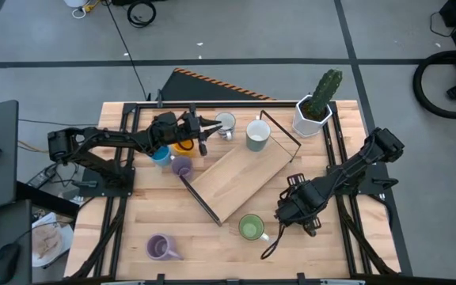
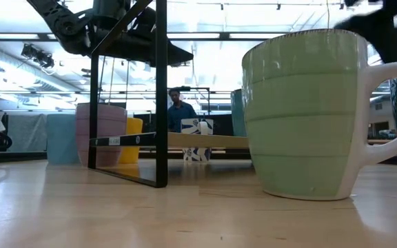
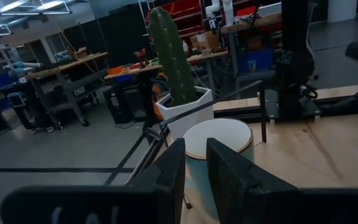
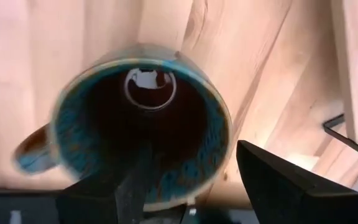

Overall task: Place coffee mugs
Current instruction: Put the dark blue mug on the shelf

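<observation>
A: The right claw (image 4: 179, 186), where?
B: At four o'clock on the tabletop (image 1: 347, 245), fingers open over the dark brown mug's (image 4: 145, 124) rim.
A: And the left claw (image 3: 194, 171)?
B: Nearly together, facing the white mug (image 3: 219, 140) at twelve.

My right pincer (image 4: 185, 186) is black, and the mug (image 4: 143, 121) under it is dark brown inside with a mottled teal rim. At five o'clock on the pale wooden worktop (image 1: 212, 245) stands a light green mug (image 1: 251, 228); at seven, a lilac mug (image 1: 159, 248). Toward eleven sit a blue mug (image 1: 161, 156) and an orange mug (image 1: 184, 146). At one o'clock a green cactus (image 1: 324, 89) rises from a white pot (image 1: 310, 119).
</observation>
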